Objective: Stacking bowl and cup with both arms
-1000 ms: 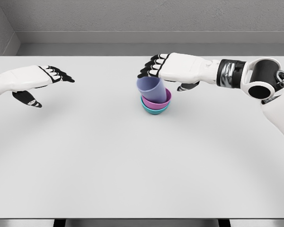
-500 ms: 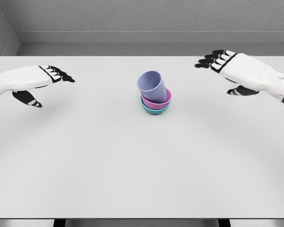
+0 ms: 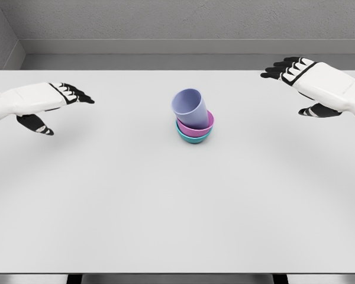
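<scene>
Both my left hand (image 3: 44, 100) and right hand (image 3: 319, 86) hover spread and empty, well apart from the stack mid-bench (image 3: 106, 207), where the cup (image 3: 188, 107) leans tilted in the pink bowl (image 3: 202, 126) atop the teal bowl (image 3: 194, 138), so any nudge could tip it out.

A single head view looks down and forward from above the near edge of the bench (image 3: 165, 225), taking in its whole top and the grey wall (image 3: 183, 21) beyond. The left robot hand (image 3: 44, 100) enters at mid-left, the right robot hand (image 3: 319, 89) at upper right.
</scene>
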